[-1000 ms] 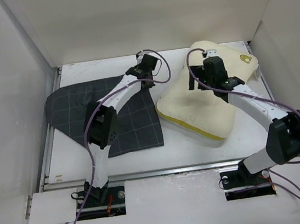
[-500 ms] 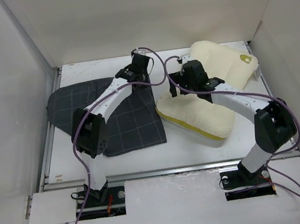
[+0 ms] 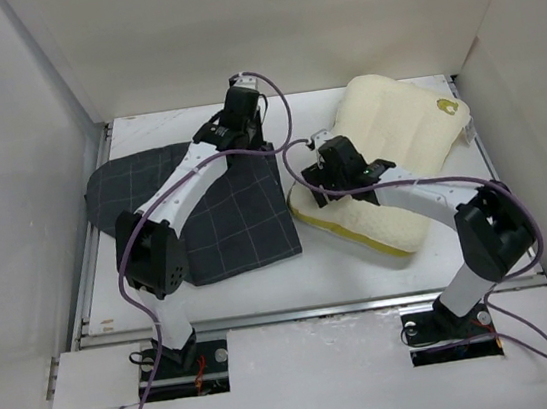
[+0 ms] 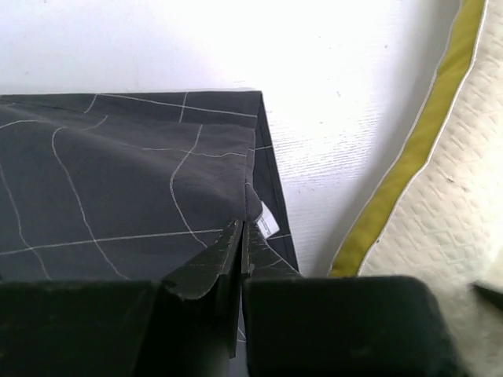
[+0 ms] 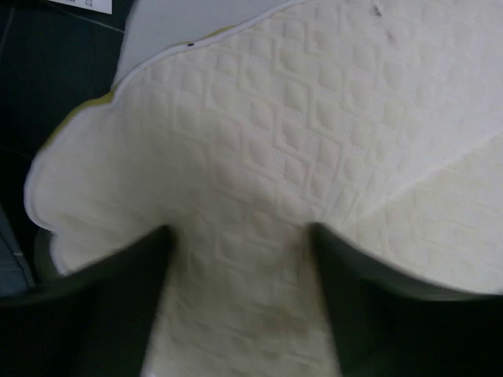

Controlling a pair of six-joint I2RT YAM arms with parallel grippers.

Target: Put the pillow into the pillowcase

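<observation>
Your left gripper (image 4: 242, 228) is pinched shut on the pillowcase (image 3: 225, 221). It holds the top layer at the hem beside a small white label (image 4: 266, 222), near the sack's far right corner. The pillowcase lies on the left half of the table (image 3: 362, 263). The pillow (image 3: 405, 132) lies just to its right, with its yellow edge band (image 4: 409, 149) facing the sack. Your right gripper (image 5: 240, 236) is spread wide over the pillow's left end, with a finger on either side of the quilted cloth and no grip on it. You appear to be at the grasping step, and nothing is inside yet. Next, lift the pinched layer to open the mouth, close on the pillow's end, and feed it leftward.
</observation>
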